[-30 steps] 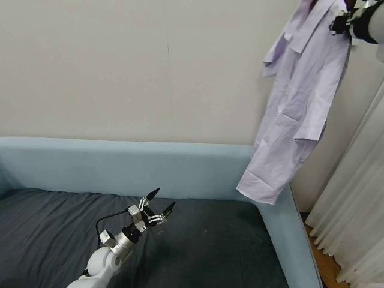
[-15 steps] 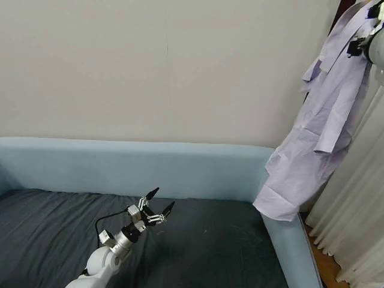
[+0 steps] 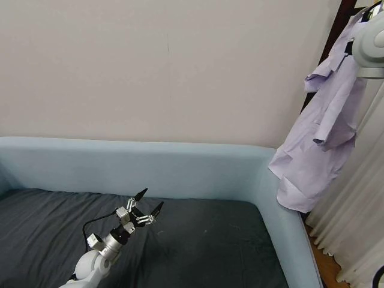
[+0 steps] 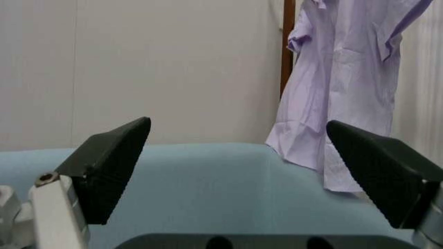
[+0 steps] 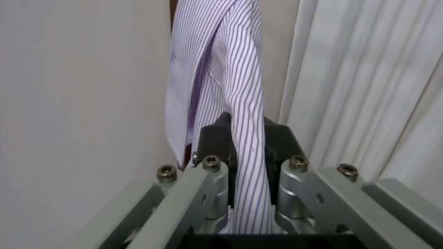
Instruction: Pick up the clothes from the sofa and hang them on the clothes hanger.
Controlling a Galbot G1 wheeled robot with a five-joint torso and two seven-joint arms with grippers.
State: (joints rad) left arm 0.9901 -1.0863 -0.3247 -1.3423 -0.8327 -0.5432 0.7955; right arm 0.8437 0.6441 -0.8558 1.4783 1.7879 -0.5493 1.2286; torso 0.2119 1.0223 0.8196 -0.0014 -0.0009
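Right wrist view gives the grip: right gripper [image 5: 244, 155] pinches a fold of the lilac striped shirt [image 5: 232, 78], fabric rising straight above it, white curtain [image 5: 360, 78] beside. Head view gives the full hang: shirt draped high past the sofa [image 3: 150, 168] end, by a dark wooden post [image 3: 344, 15]. Left gripper [image 3: 149, 201] spread, empty, low over the seat; shirt well apart, above it.

Thin striped cloth, soft and creased, that's the shirt [image 5: 229, 78], pinched in my right gripper [image 5: 246, 155]: bare metal, matt black plastic inside. My left gripper [image 3: 147, 202] looks grainy black. Matt woven fabric on the sofa [image 3: 180, 168], smooth white cloth for the curtain [image 5: 360, 78].
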